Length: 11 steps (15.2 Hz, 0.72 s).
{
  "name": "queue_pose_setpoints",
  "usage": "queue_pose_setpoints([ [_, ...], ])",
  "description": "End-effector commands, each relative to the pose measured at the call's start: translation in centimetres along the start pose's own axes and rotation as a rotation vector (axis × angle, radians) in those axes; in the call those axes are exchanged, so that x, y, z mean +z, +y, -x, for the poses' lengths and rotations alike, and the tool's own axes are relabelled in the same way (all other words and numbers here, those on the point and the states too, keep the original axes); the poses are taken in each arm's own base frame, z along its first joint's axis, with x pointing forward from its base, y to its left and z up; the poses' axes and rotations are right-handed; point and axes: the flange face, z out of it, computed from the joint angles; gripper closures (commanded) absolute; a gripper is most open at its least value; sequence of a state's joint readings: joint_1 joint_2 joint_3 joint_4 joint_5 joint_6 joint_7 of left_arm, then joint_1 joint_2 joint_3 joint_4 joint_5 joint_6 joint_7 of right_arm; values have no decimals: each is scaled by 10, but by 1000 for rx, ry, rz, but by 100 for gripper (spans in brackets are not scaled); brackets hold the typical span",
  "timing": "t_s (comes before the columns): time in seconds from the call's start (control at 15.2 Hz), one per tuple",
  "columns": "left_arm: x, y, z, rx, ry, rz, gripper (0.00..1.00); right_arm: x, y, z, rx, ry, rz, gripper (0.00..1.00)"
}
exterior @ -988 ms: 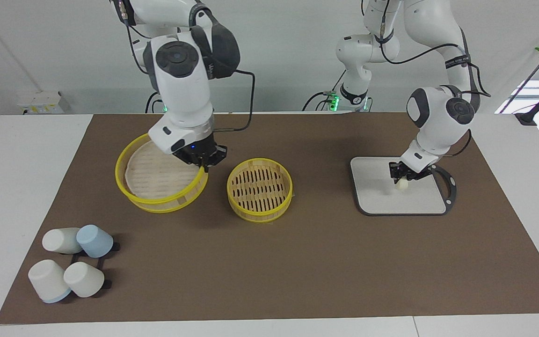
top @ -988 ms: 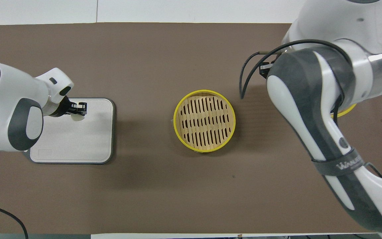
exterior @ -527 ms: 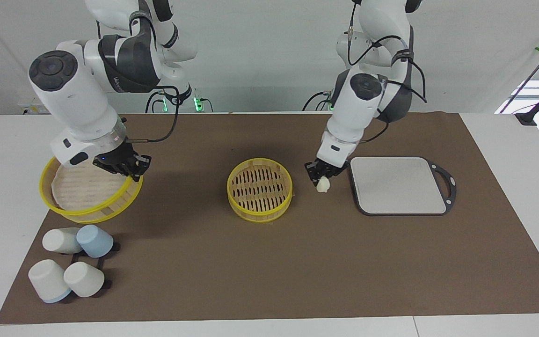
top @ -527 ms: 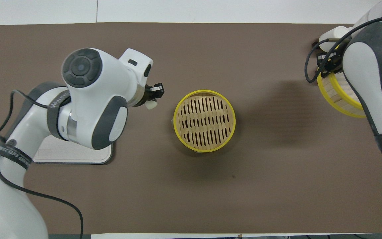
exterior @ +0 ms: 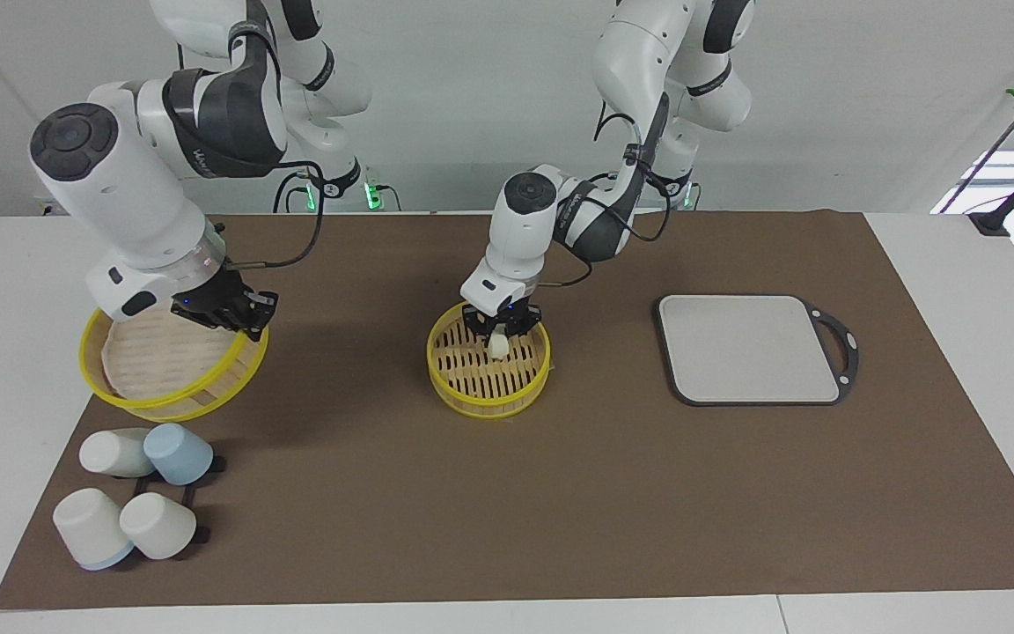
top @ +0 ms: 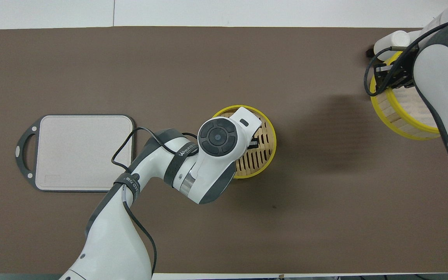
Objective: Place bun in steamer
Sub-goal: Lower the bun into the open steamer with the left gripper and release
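Placing step: bun [exterior: 497, 346] pinched in left claw [exterior: 499, 335] just above slatted steamer [exterior: 445, 374] floor mid-counter, release next; right claw [exterior: 224, 314] clamped on lined tier [exterior: 120, 401], tilted, waiting.

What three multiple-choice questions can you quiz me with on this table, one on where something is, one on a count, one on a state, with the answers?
1. Where is the bun?
A. on the grey board
B. in the left claw, over the slatted steamer tier
C. beside the cups

2. How many cups lie at the right arm's end of the table?
A. two
B. six
C. four

3. What is the right claw doing?
A. gripping the rim of the white-lined tier
B. holding a cup
C. resting on the board

Answers: 1 B, the bun sits between the claw's fingers above the slats. 2 C, three white and one blue. 3 A, its fingers close on the yellow rim.
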<state>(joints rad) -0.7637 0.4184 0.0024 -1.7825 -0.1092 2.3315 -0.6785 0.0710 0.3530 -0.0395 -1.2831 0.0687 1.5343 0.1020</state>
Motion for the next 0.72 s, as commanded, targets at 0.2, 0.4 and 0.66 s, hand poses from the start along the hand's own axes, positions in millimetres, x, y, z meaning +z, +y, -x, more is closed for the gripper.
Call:
queue_pose_setpoints([
  [0.2, -4, 1, 3, 3, 23, -9, 0, -6, -45, 18, -70, -5, -44, 100],
  [0.4, -3, -1, 2, -33, 18, -14, 0, -2, -81, 26, -80, -10, -38, 100],
  [0.66, -61, -40, -17, -90, -13, -42, 0, 1, -115, 33, -62, 24, -41, 100],
])
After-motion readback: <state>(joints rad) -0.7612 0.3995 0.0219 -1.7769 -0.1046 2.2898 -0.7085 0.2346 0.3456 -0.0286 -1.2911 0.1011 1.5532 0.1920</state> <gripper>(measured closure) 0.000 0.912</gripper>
